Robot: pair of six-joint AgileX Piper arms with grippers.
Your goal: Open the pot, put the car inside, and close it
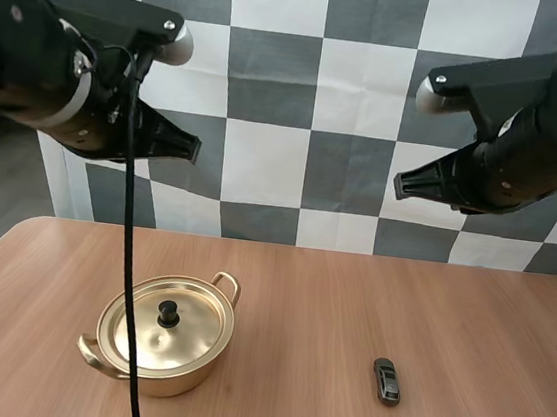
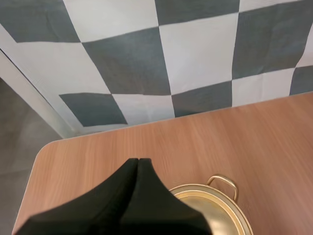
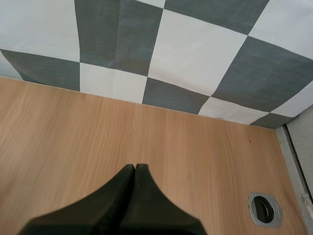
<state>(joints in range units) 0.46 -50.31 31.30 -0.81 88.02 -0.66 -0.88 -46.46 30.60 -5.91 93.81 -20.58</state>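
Pot (image 1: 184, 379), lower left of frame: shiny gold all over. Lid (image 1: 191, 331) the same gold; knob (image 1: 167, 311) black.
Car (image 1: 387, 381), lower right: dark grey, glossy.
Table (image 1: 328, 305): warm light-brown wood grain.
Left gripper (image 1: 196, 149), upper left, and right gripper (image 1: 399, 185), upper right: matte black.

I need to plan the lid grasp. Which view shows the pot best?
The high view: the whole pot sits there, lid on, knob and both handles plain. The left wrist view catches part of its rim and one handle past the shut left gripper. The right wrist view faces the table elsewhere.
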